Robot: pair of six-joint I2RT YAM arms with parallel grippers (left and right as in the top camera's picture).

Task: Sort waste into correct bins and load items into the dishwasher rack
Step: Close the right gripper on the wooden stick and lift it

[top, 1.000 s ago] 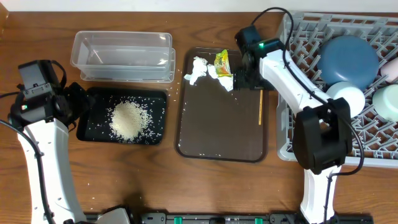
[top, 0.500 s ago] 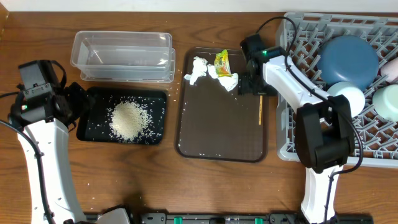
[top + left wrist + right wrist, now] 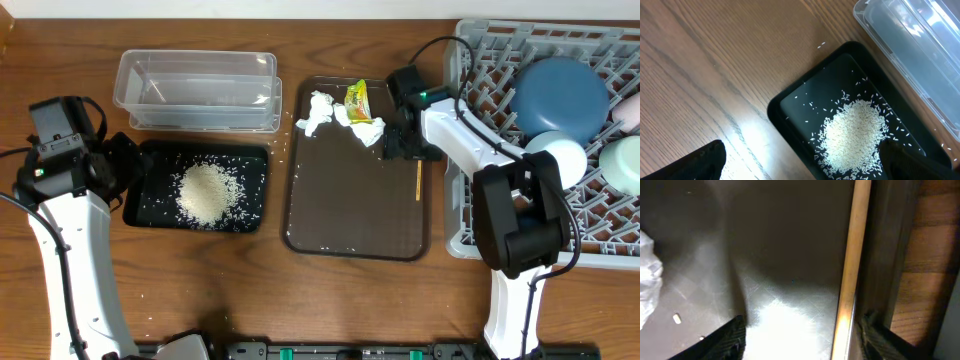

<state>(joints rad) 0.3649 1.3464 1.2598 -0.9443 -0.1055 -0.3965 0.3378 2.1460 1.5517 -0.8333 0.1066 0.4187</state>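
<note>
1. The right gripper (image 3: 802, 335) hangs low over the right side of the big brown flat serving tray (image 3: 350, 215). Its two fingers are spread apart, not squeezed.
2. The thin wooden stick (image 3: 852, 265) lies flat on the brown tray by its right edge. It runs between the two fingers, very close to one of them. It is not pinched, and I cannot tell if that finger touches it.
3. The left gripper (image 3: 802, 167) is spread as wide as it goes and holds nothing. It hangs above the left end of the shallow black tray (image 3: 790, 100).
4. A heap of white rice grains (image 3: 855, 130) sits in the black tray.
5. The clear plastic tub (image 3: 195, 90) stands just behind the black tray.
6. The crumpled white tissues (image 3: 320, 110) and the small yellow-green wrapper (image 3: 357, 100) lie at the far end of the brown tray, near the right gripper.
7. The big grey grid rack (image 3: 480, 60) on the right holds the dark blue round dish (image 3: 560, 95).
</note>
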